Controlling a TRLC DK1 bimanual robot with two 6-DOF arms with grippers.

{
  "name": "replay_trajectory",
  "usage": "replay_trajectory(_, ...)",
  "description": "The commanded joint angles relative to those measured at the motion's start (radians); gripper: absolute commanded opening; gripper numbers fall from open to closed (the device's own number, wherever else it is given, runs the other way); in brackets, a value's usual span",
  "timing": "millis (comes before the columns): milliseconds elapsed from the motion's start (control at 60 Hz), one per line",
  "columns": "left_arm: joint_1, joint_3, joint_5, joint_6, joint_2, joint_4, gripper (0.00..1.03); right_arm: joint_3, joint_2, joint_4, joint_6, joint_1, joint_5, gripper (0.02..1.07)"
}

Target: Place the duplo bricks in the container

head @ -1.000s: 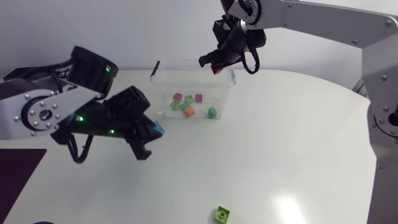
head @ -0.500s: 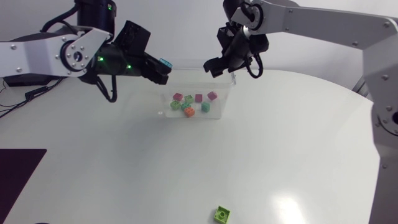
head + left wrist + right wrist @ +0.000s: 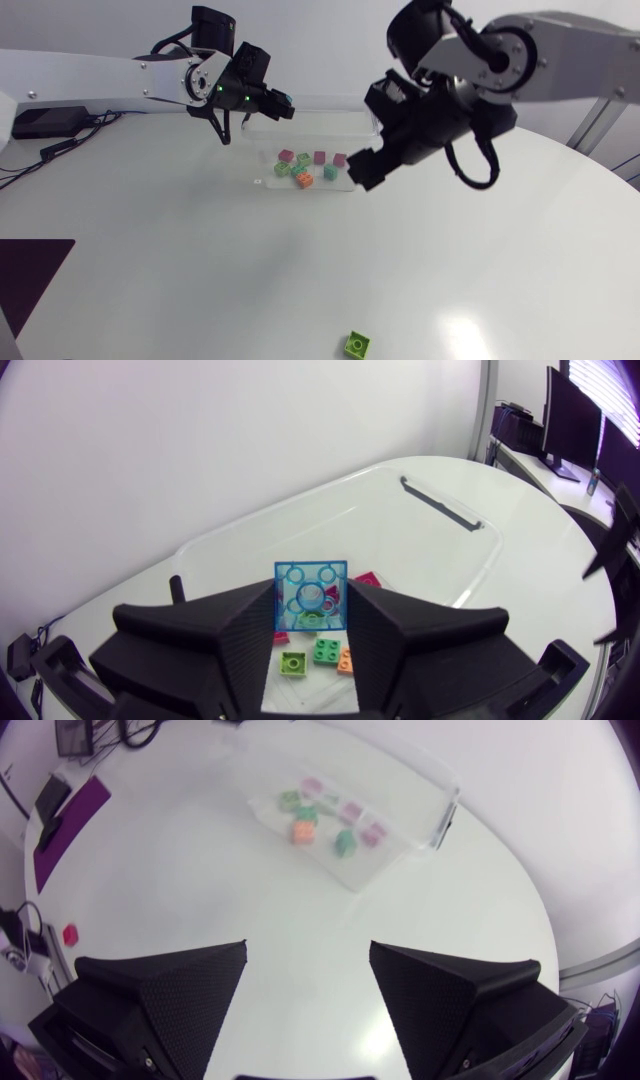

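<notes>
Swung up from 9 o'clock, the left arm (image 3: pixel 120 75) now hangs over the container (image 3: pixel 345 120) at 12; the right arm (image 3: pixel 520 55) has moved clear at 1; a green brick (image 3: pixel 356 345) waits at 6. Left wrist view: left jaws clamp a blue brick (image 3: pixel 311 595) above the binned bricks (image 3: pixel 320 652); release looks next. Right wrist view: right jaws gape, empty.

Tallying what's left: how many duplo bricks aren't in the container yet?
3: a blue brick gripped in the left claw above the container, a green brick on the table, far from it, and a red brick near the table's edge. Others may be hidden.
</notes>
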Motion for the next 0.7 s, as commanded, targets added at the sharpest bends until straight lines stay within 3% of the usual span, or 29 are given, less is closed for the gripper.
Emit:
replay_trajectory(0, 0.020, 0.070, -0.016, -0.028, 0.055, 0.005, 0.33, -0.125, -0.059, 0.002, -0.023, 0.056, 0.001, 0.92)
replay_trajectory(50, 0.020, 0.087, -0.028, -0.028, 0.070, -0.002, 0.39, -0.175, -0.081, -0.002, -0.023, 0.087, 0.003, 0.92)
replay_trajectory(83, 0.020, 0.096, -0.028, -0.028, 0.076, -0.011, 0.48, -0.209, -0.095, -0.005, -0.021, 0.110, 0.003, 0.92)
replay_trajectory(167, 0.018, 0.121, -0.034, -0.027, 0.082, -0.056, 0.85, -0.281, -0.118, -0.011, -0.010, 0.158, 0.000, 0.92)
replay_trajectory(233, 0.020, 0.138, -0.036, -0.022, 0.078, -0.102, 0.98, -0.330, -0.122, -0.011, 0.002, 0.196, -0.011, 0.92)
replay_trajectory(417, 0.035, 0.107, -0.036, -0.002, 0.001, -0.206, 0.99, -0.438, -0.084, 0.001, 0.003, 0.270, -0.017, 0.92)
replay_trajectory(683, 0.066, -0.099, -0.036, 0.073, -0.223, -0.308, 0.99, -0.487, -0.029, 0.024, 0.010, 0.339, -0.030, 0.92)
